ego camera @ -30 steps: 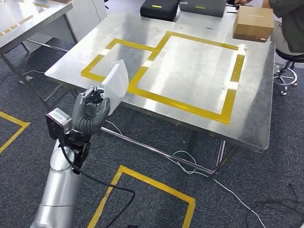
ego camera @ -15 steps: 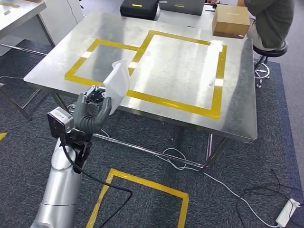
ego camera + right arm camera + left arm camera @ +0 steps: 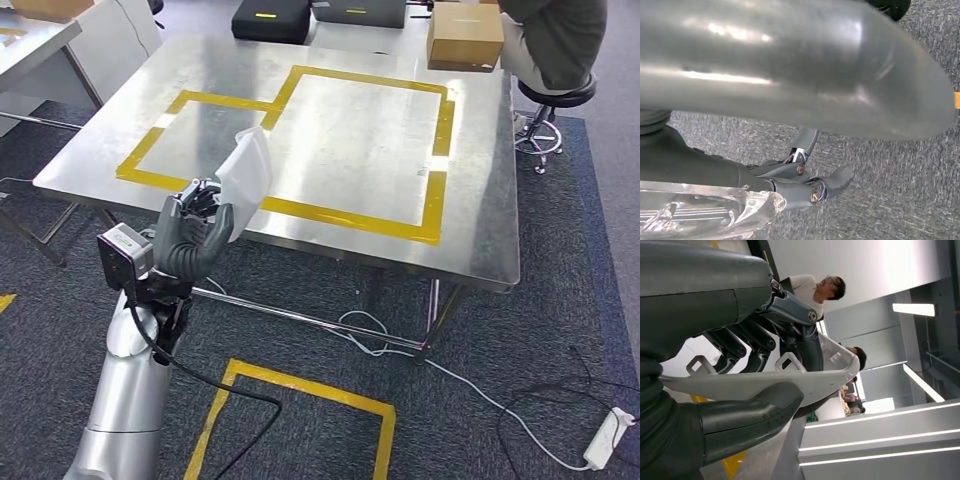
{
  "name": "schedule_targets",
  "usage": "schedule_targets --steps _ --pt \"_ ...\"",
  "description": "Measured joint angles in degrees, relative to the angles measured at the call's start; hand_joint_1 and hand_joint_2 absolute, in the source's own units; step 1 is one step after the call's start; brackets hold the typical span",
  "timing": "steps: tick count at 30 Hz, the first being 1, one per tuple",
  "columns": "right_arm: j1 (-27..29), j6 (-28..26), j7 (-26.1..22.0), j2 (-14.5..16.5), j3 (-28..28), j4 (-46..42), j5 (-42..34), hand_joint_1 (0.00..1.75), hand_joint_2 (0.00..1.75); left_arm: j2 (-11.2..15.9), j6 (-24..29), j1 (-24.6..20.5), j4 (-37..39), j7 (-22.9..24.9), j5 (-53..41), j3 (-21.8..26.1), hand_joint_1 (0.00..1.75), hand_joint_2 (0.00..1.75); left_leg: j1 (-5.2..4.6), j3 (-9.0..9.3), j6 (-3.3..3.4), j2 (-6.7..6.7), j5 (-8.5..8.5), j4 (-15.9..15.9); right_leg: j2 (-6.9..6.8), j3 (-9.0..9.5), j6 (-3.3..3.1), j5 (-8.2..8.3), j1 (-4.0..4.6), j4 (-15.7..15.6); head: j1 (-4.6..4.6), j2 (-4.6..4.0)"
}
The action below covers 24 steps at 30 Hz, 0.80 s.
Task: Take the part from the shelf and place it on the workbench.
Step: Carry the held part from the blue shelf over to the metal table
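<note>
Camera swung since earlier frame: workbench [image 3: 483, 200] nearer, more square-on. Left hand [image 3: 189, 235] grips white part [image 3: 245, 180] above near-left edge. Right hand [image 3: 806, 187] holds nothing, fingers straight. Advice: carry part over left yellow square [image 3: 151, 145], lower flat, then release.

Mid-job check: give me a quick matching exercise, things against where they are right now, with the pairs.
Things:
1. white part
2. cardboard box
3. power strip
4. black case

Places:
A. on the carpet, near corner on the robot's right
B. held in the left hand, short of the workbench edge
C. far right corner of the workbench
D. beyond the far edge of the workbench, to the left

Pairs: 1-B, 2-C, 3-A, 4-D
</note>
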Motion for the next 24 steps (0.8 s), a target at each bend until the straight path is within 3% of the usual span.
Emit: schedule_targets --steps 5,24 --pt "0.0 0.0 0.0 0.0 0.1 0.0 0.0 0.00 0.00 0.0 0.0 0.0 0.0 0.0 0.0 0.0 1.75 1.75 0.00 -0.02 -0.35 0.00 0.14 0.0 -0.01 0.00 -0.16 0.12 -0.01 0.0 0.02 0.00" --pt "0.0 0.0 0.0 0.0 0.2 0.0 0.0 0.00 0.00 0.0 0.0 0.0 0.0 0.0 0.0 0.1 1.75 1.75 -0.07 -0.02 -0.32 -0.01 0.16 0.0 0.00 0.10 0.06 0.34 -0.13 -0.2 0.02 0.00"
